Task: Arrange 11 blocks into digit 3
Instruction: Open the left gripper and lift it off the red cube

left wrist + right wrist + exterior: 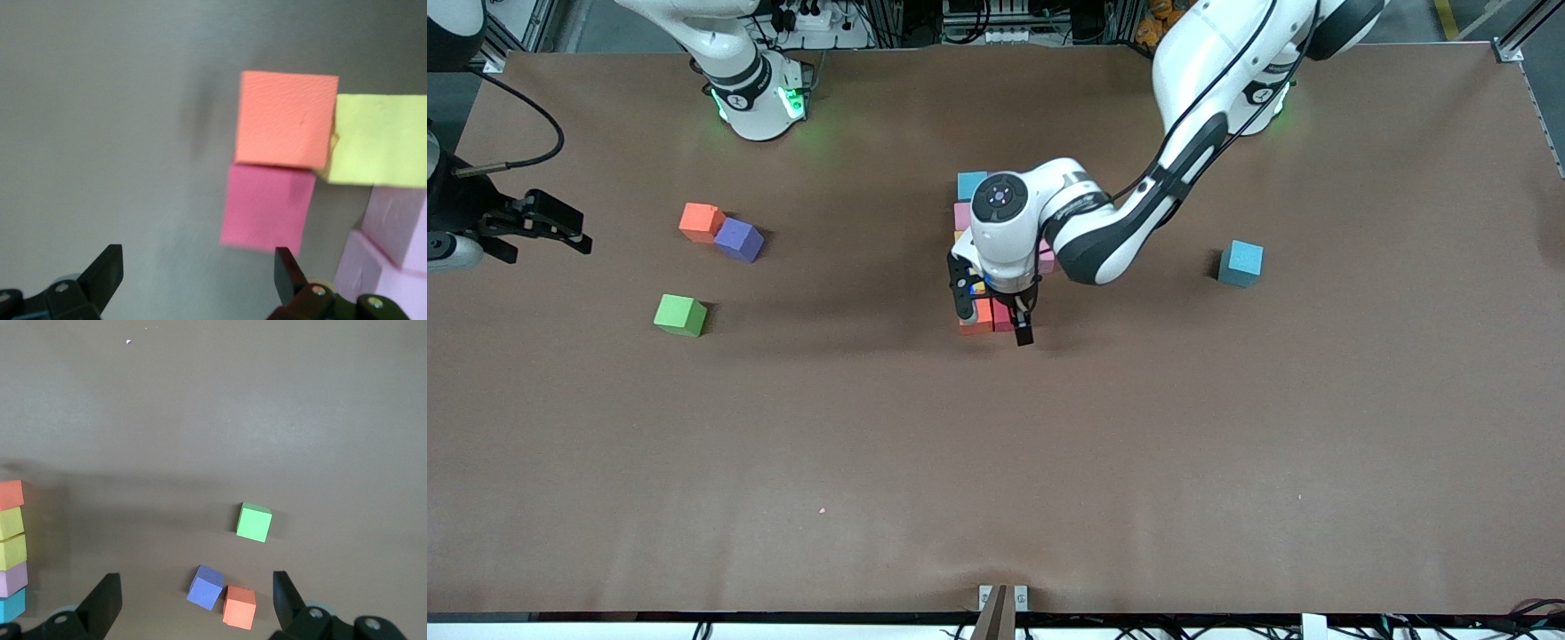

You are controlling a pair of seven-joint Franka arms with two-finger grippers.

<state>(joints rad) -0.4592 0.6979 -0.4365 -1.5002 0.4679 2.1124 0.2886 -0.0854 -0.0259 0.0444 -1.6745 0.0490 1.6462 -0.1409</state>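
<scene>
We judge the job well along but not finished. The digit (996, 258) is taking shape mid-counter, much of it hidden under the left arm; in the front view we can make out a light blue cube (971, 185) at its end farthest from the camera, a pink one (961, 216) next to it, and an orange cube (978, 317) with a darker pink one (1003, 317) beside it at the nearest end. The left hand (996, 318) stands low over that nearest end with its fingers spread wide and nothing between them — its wrist view shows the orange cube touching the dark pink one and a yellow cube (380, 140), with paler pink cubes (393, 247) just beside. Still loose, as far as we can see: an orange cube (701, 221) and a purple cube (739, 239) touching each other toward the right arm's end, and a second light blue cube (1241, 262) toward the left arm's end. The green cube (680, 315) is not needed. The right hand (547, 227) waits at the counter's edge, open and empty.
</scene>
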